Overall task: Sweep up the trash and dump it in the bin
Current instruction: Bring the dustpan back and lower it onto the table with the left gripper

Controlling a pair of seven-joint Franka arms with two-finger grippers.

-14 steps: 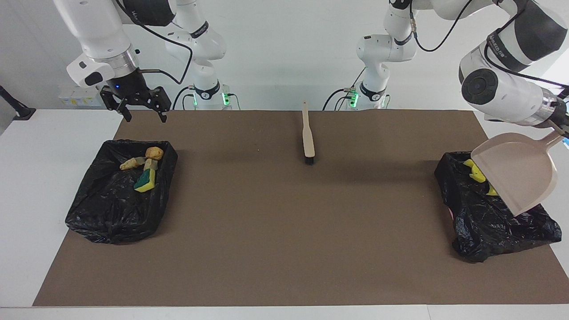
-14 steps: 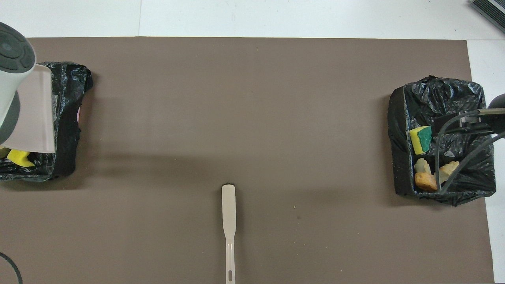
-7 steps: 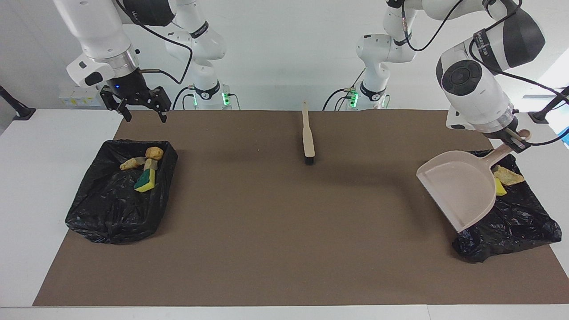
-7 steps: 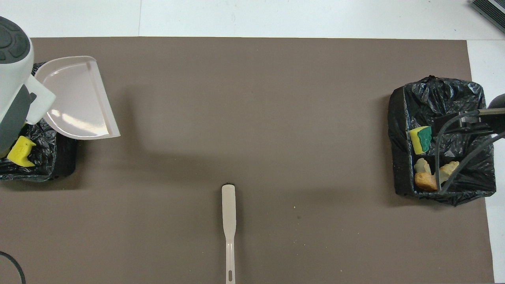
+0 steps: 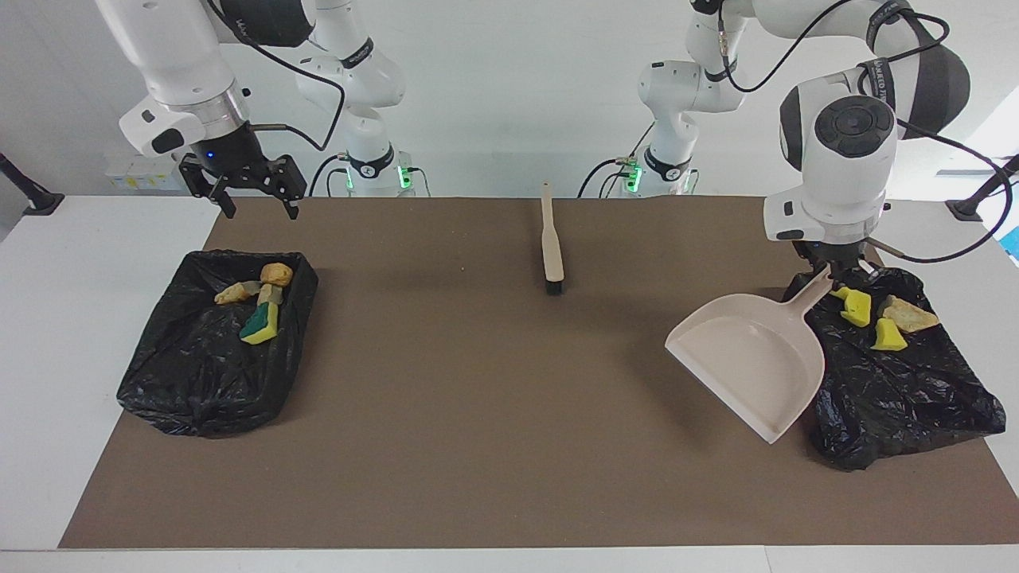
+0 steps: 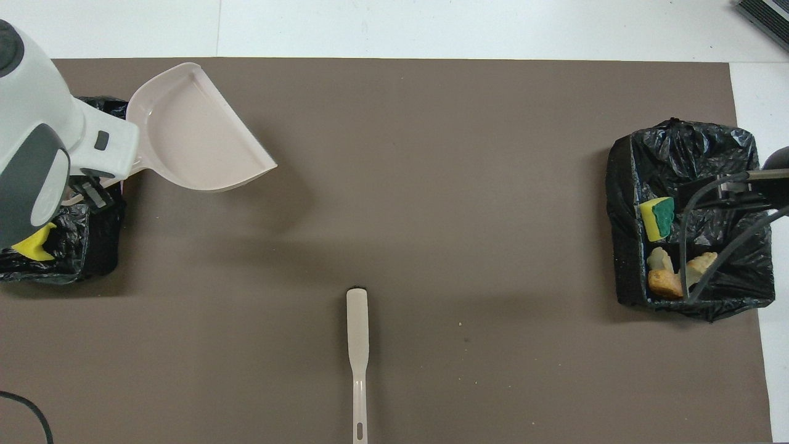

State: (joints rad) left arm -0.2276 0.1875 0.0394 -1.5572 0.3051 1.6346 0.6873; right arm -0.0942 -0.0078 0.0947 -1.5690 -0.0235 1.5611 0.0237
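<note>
The trash lies in two black-bagged bins. In the bin [image 5: 899, 390] at the left arm's end are two yellow sponge chunks [image 5: 856, 306] and a bread piece [image 5: 909, 315]. My left gripper [image 5: 829, 270] is shut on the handle of the empty beige dustpan [image 5: 748, 362], which it holds tilted over the mat beside that bin. The bin [image 5: 199, 374] at the right arm's end holds a green-sided sponge [image 5: 261, 322] and bread pieces [image 5: 276, 274]. My right gripper [image 5: 253, 199] hangs open and empty above that bin.
The beige black-bristled brush [image 5: 551, 239] lies on the brown mat [image 5: 478, 414] midway between the arms, close to the robots, bristles pointing away from them. White table shows around the mat.
The left arm has swung the dustpan off its bin toward the table's middle and turned it level, uncovering the sponge chunks and bread piece. The right arm has not moved.
</note>
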